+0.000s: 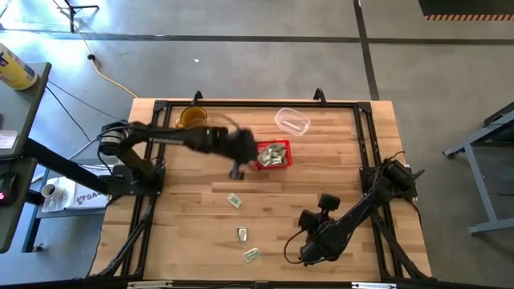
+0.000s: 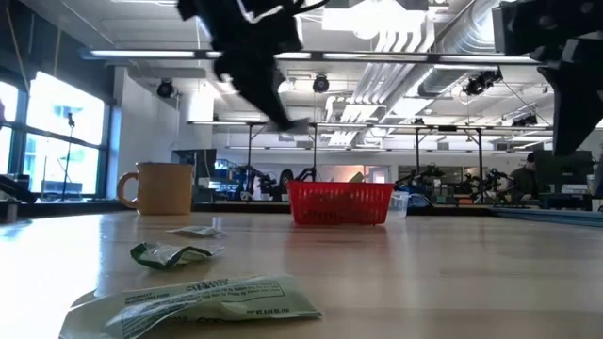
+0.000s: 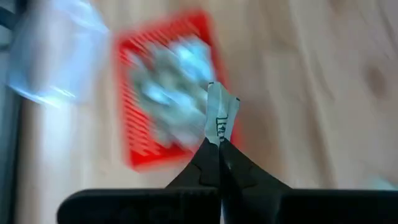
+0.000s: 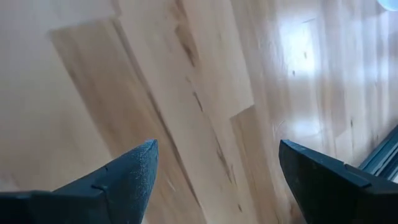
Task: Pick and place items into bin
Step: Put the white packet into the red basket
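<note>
- High view: we see the left gripper (image 1: 236,171) hanging just beside the bin (image 1: 274,155), on the side nearer the left arm's base. The bin already holds a heap of small packets, so we judge a good part of the job done. Three small packets lie loose on the surface: one (image 1: 234,201) not far from the left fingers, a second (image 1: 242,234) further off, and a third (image 1: 251,254) near the front edge. The right gripper (image 1: 320,213) waits low at the front, well apart from the bin.
- Low view: we see the bin (image 2: 339,203) standing upright in the middle distance, with the left arm blurred above it. The three loose packets show in front: a large flat one (image 2: 193,303) nearest the camera, a crumpled one (image 2: 170,254) behind it, and a small one (image 2: 196,231) further back.
- Left wrist view: the left fingers (image 3: 205,165) are pressed together on one small packet that sticks up from their tips. The bin (image 3: 166,87) lies just beyond the fingertips, full of small packets, so we take this packet to be about to go in but not yet dropped.
- Right wrist view: the right fingers (image 4: 134,171) stand wide apart with only bare surface (image 4: 205,81) between them and nothing held.
- Our reckoning: one packet in hand, three left on the surface, the rest binned.
</note>
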Motion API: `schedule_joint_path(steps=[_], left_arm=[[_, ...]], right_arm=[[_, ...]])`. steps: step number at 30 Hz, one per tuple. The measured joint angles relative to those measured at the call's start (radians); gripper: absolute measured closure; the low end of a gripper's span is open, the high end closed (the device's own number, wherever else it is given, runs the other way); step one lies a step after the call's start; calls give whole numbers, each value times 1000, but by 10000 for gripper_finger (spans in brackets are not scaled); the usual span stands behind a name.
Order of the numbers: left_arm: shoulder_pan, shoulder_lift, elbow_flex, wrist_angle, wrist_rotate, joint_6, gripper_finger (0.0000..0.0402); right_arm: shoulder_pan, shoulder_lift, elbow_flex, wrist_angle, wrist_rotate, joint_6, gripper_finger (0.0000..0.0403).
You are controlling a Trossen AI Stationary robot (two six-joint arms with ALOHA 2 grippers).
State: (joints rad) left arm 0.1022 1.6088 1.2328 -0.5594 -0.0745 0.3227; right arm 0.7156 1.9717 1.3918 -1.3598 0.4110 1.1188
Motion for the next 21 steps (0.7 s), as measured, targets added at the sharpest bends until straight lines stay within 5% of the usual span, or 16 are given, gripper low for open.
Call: schedule_joint_path(steps=[6,11,16,21], left_arm=[[165,123,134,108,190,-12,363],[172,226,149,148,183,-73,273],[152,209,148,-121,220,-207,185],[41,39,22,-342,330,-245,163]], right_arm=[[-35,-1,0,3,25,2,80],[-90,-1,0,34,35,-74,80],[-140,-1,0,131,17,-247,80],[-165,-1,0,433,-72,-566,80]])
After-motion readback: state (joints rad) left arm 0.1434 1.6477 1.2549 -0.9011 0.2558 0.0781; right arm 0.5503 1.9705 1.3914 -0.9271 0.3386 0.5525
